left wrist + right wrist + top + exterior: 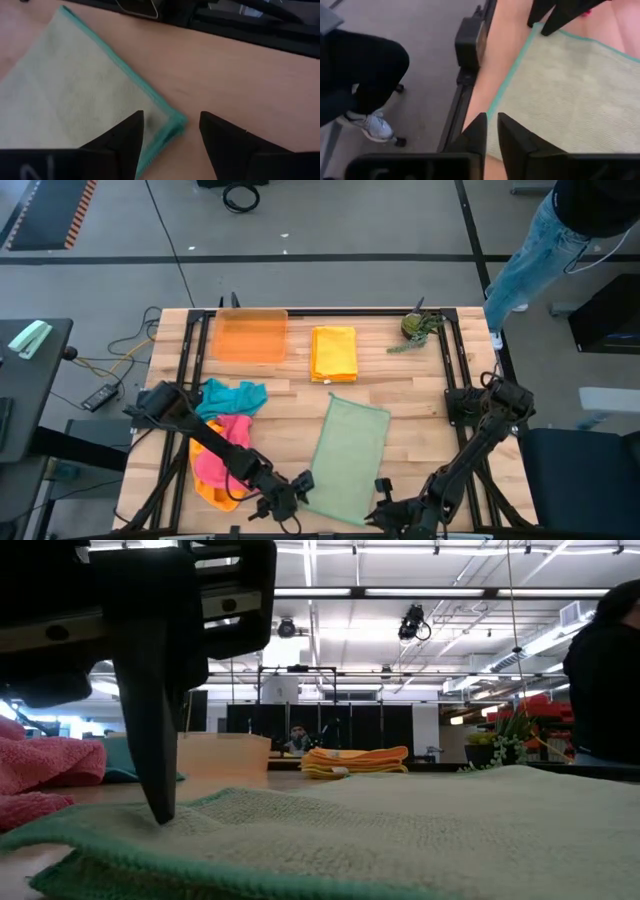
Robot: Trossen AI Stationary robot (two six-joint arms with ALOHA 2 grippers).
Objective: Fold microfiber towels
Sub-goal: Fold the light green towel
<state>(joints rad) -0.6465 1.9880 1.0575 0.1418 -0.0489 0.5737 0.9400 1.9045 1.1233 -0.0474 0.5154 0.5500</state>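
A sage green towel (pixel 345 460) lies flat on the wooden table, its long side running from near to far. My left gripper (pixel 171 116) is open at the towel's near left corner (pixel 175 122), which shows between its fingers. My right gripper (pixel 492 117) stands at the near right corner, fingers a narrow gap apart, with the towel's teal edge (pixel 507 85) running up to that gap. A folded yellow towel (pixel 333 352) rests at the far middle. Teal (pixel 232 395), pink (pixel 215 455) and orange (pixel 215 495) towels lie crumpled at the left. My left gripper comes slanting down from the left. One fingertip (pixel 160 815) stands on the green towel's top just inside its near left corner. The other finger (pixel 220 130) is past the edge, over bare wood. The towel lies flat and is not pinched. My right gripper: whether its fingers touch the towel's edge, I cannot tell.
An orange tray (pixel 250 335) stands at the far left and a small plant (pixel 415 328) at the far right. A person stands beyond the table's far right corner (pixel 560 230). Past the table's near edge are a person's leg and shoe (pixel 370 125).
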